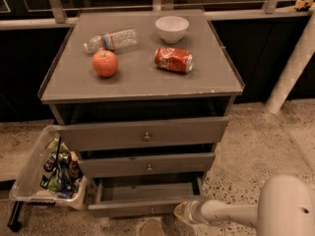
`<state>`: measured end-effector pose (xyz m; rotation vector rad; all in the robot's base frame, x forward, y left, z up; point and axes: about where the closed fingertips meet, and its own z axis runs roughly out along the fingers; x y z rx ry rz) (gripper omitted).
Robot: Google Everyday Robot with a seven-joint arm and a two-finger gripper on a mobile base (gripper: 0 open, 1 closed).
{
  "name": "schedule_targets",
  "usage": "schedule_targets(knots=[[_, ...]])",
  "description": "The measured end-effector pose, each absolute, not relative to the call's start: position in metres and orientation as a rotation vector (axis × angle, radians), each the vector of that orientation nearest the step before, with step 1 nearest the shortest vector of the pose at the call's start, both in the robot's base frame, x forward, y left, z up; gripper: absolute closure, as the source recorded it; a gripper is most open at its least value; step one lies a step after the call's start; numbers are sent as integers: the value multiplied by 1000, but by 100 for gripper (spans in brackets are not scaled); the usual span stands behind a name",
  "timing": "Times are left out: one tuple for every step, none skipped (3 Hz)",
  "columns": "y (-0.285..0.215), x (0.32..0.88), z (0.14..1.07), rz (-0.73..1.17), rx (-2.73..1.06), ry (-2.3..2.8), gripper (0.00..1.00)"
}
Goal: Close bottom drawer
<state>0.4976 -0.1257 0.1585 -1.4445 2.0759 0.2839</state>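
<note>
The bottom drawer (147, 200) is the lowest of three in the grey-brown cabinet (142, 77). It is pulled out, showing its bare flat tray, and its slim front panel has a tiny round knob. My gripper (179, 213) is at the end of the white arm (221, 213), low at the drawer front's right end, close to or touching the panel. The fingertips are visible above the light floor.
The top drawer (145, 134) and middle drawer (147, 165) are also slightly open. On the cabinet top lie a plastic bottle (110, 40), an apple (105, 63), a white bowl (172, 28) and a red can (173, 59). A clear bin (47, 173) of packets stands at the left.
</note>
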Motion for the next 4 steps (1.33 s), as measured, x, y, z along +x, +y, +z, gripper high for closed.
schedule_targets(knots=[[-122,524,162,292,-1457,2027,100],[-121,525,162,293,-1458,2021,82],[-121,525,162,293,-1458,2021,59],[-121,525,162,293,-1458,2021,35]])
